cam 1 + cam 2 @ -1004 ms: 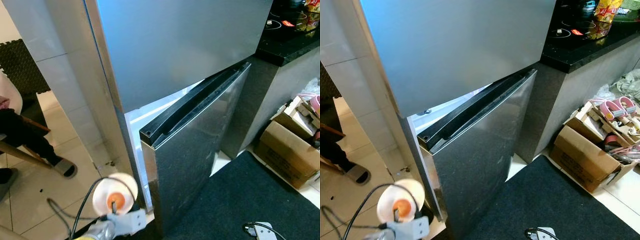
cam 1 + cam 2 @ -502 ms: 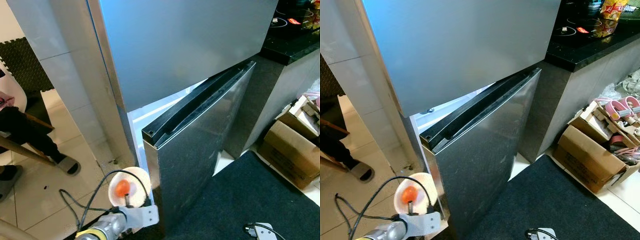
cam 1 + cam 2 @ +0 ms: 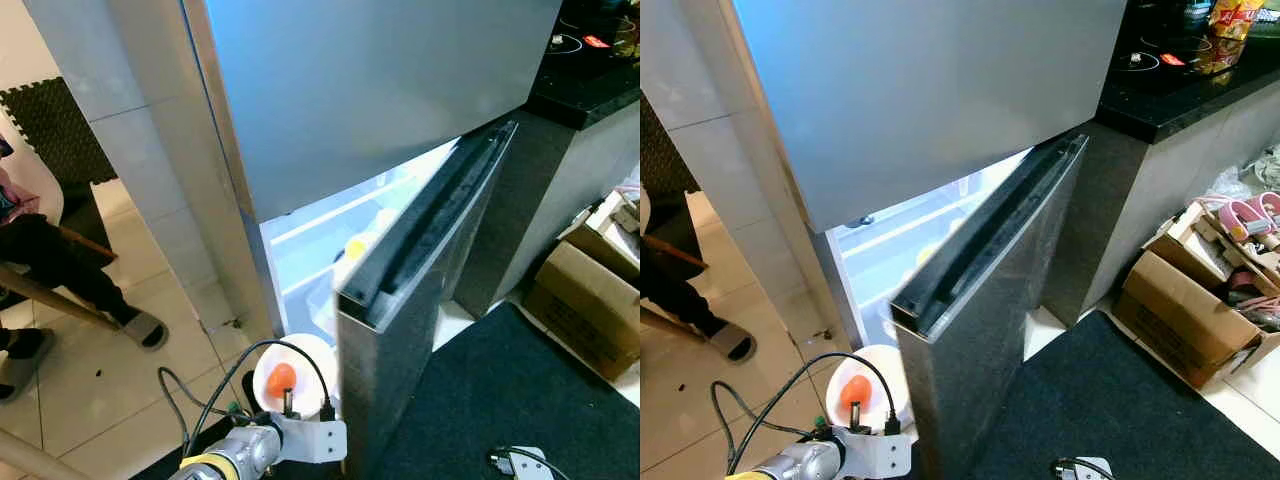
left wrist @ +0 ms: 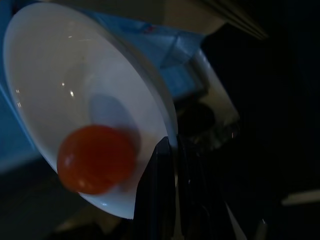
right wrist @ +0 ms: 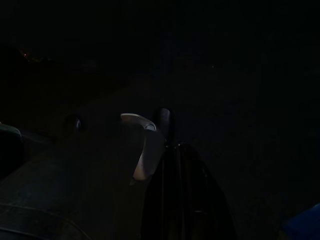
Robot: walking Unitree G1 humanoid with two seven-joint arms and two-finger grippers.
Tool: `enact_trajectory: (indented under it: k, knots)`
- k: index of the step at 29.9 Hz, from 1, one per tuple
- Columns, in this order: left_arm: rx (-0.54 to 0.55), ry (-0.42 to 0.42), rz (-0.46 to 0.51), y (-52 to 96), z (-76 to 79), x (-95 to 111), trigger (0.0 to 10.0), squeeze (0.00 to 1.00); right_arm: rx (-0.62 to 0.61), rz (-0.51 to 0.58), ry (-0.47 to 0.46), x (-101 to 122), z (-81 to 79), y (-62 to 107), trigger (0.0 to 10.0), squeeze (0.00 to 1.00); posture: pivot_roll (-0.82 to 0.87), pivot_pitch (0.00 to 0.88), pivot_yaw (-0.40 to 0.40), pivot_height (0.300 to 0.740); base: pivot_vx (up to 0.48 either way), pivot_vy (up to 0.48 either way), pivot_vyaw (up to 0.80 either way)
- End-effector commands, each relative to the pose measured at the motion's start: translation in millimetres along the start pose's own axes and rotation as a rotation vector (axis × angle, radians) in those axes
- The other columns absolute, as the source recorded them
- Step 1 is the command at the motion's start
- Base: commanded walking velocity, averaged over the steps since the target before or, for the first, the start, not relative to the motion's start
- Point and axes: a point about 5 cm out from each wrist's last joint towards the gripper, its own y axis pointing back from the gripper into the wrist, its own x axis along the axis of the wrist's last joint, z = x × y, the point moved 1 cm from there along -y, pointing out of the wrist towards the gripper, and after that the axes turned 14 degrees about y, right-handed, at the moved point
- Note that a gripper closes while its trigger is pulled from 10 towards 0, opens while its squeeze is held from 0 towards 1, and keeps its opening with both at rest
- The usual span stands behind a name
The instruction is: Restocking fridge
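Kitchen corner, tiled floor (image 3: 90,400) and dark mat (image 3: 520,400) before a steel fridge (image 3: 370,90).

Left end effector (image 4: 172,150): low before the fridge, fingers (image 4: 159,200) closed on the rim of a white bowl (image 4: 75,85). Grip at the bowl's edge, one finger inside the rim and one outside.

Bowl: tilted, held just beside the free edge of the lower door (image 3: 980,330), in front of the lit opening. Contents: one round orange-red fruit (image 4: 95,159) resting against the inner wall; kind cannot be told.

Black cable (image 3: 770,395): loops from the left wrist over the floor tiles.

Lower fridge door: ajar, swung outward, black seal strip along its top edge. Upper door shut.

Fridge interior (image 3: 320,250): brightly lit, white shelves, a yellowish item (image 3: 355,247) on a shelf, too blurred to identify.

Right end effector (image 5: 167,150): hangs idle above the mat; very dark view, fingers appear pressed together, holding nothing.

Black worktop (image 3: 1180,80): right of the fridge, snack packets (image 3: 1230,20) at the back.

Cardboard box (image 3: 1185,320): on the floor right of the mat, filled with assorted items.

Person's legs, sandalled foot (image 3: 145,328): seated at far left.
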Motion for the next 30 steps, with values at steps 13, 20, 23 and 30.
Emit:
enact_trajectory:
  k: [13,20,23,30]
  knots:
    - [-0.046,-0.017,-0.015,2.3,13.2,-7,10.0,0.0,-0.007,-0.028,0.0,-8,-2.7,0.3,10.0,0.0,-0.03,0.028,0.039,0.74,0.0,0.0,0.0]
    - [0.009,0.152,-0.209,20.2,28.5,-61,10.0,0.0,-0.025,-0.045,-0.003,-11,-2.3,0.6,10.0,0.0,-0.03,0.033,0.044,0.74,0.0,0.0,0.0]
    - [0.003,0.181,-0.261,26.1,35.6,-74,10.0,0.0,-0.029,-0.047,-0.003,-12,-2.1,0.7,10.0,0.0,-0.03,0.031,0.042,0.74,0.0,0.0,0.0]
    - [-0.054,0.366,-0.478,59.0,82.5,-122,10.0,0.0,-0.043,-0.074,0.021,-15,-0.6,1.2,10.0,0.0,-0.03,0.035,0.036,0.74,0.0,0.0,0.0]
